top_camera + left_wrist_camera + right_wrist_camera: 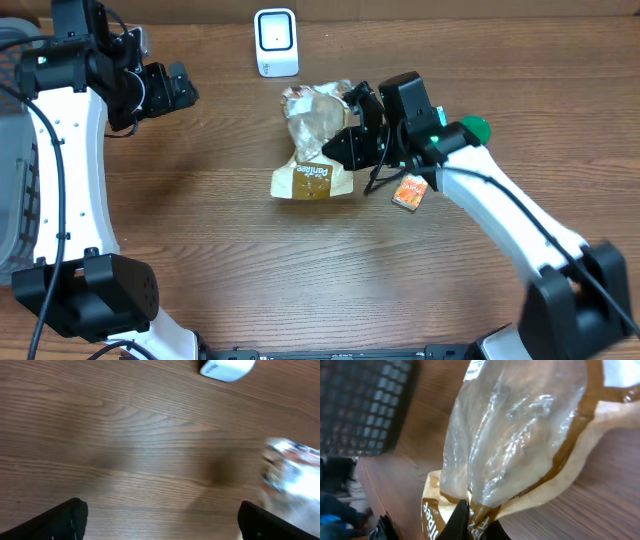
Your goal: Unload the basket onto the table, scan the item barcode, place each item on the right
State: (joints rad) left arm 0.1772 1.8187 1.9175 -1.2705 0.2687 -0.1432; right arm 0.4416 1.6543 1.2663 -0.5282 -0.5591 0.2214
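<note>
Left gripper point(178, 88) sits at the far left of the wooden table point(200, 250), jaws spread wide with nothing between them. Its wrist view shows the two black fingertips point(67, 520) at opposite corners over bare wood. Over to the right gripper point(345, 150): it's clamped tight on the right edge of the clear plastic bag point(312, 135) with the tan printed bottom. The bag is mid-table, just below the small white box-shaped scanner point(276, 42). Close up, the dark fingers point(461, 521) pinch the bag's right side edge. A small orange packet point(410, 191) lies beside that arm.
</note>
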